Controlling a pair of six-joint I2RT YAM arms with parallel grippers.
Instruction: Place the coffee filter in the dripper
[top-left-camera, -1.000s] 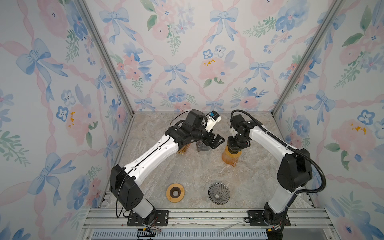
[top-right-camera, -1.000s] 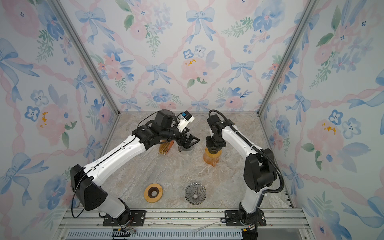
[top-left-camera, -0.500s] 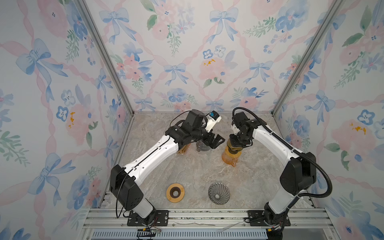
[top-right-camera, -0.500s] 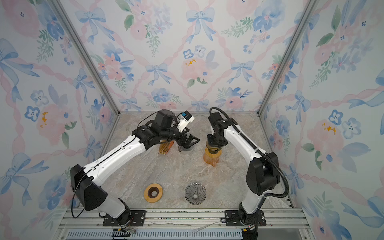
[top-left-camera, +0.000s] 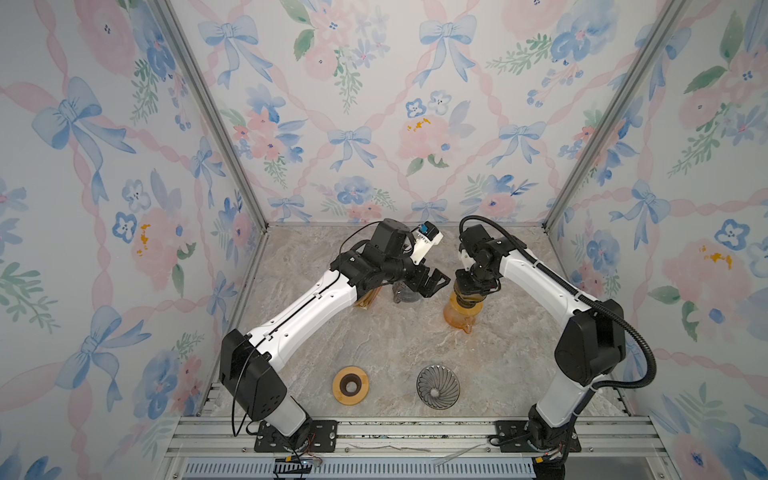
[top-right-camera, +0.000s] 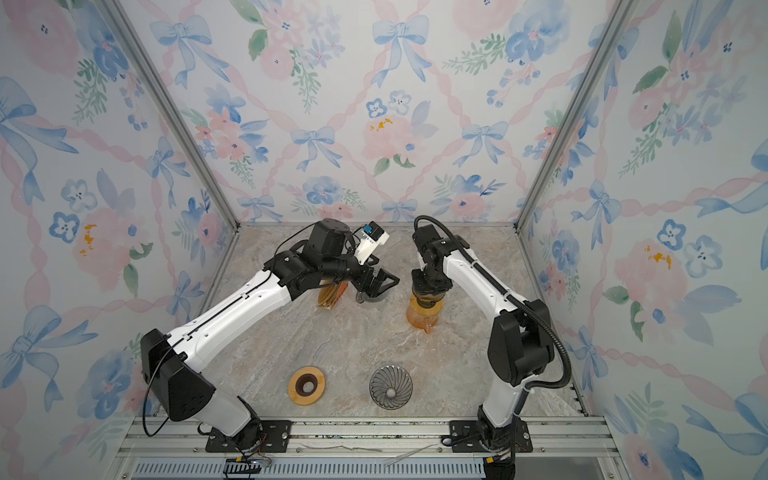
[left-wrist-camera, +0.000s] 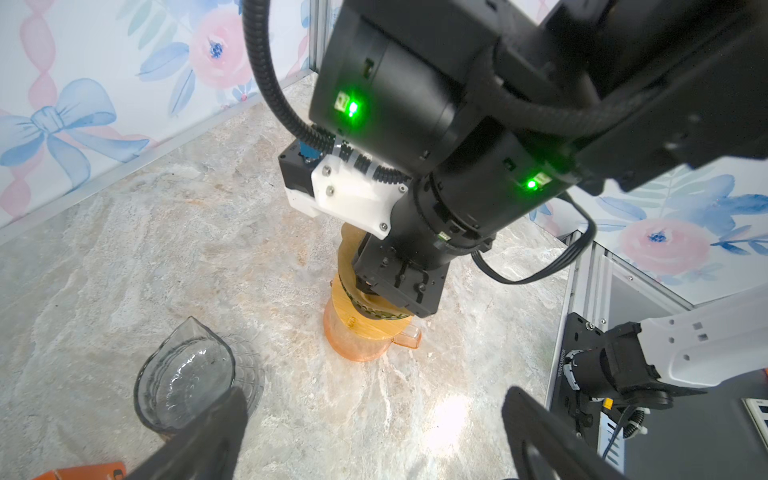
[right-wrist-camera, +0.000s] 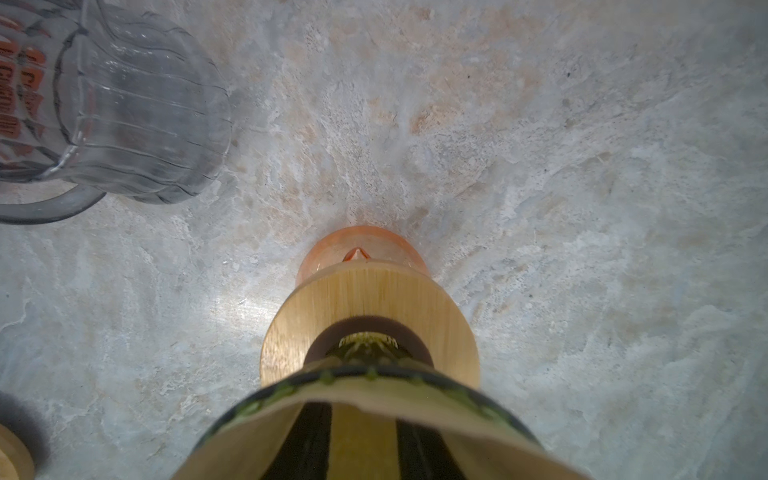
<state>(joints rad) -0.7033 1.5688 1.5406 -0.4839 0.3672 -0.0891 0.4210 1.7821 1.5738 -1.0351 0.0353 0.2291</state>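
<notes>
- Most looks done: the tan paper coffee filter (right-wrist-camera: 249, 440) appears seated in the dark glass dripper with wooden collar (right-wrist-camera: 365, 299), atop the orange glass carafe (right-wrist-camera: 361, 245).
- Right hand (top-left-camera: 471, 291) reaches inside the filter; we cannot tell whether it grips.
- Left hand (left-wrist-camera: 374, 399) hangs wide open, empty.
- What remains, we judge: letting go and withdrawing.

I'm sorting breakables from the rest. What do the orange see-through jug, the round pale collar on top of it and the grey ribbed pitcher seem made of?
Orange see-through jug: glossy tinted glass or clear plastic; the look leaves it open.
Round pale collar: matte light wood, straight grain lines showing.
Grey ribbed pitcher: probably smoky glass, shiny highlights, the table visible through its fluted wall.
</notes>
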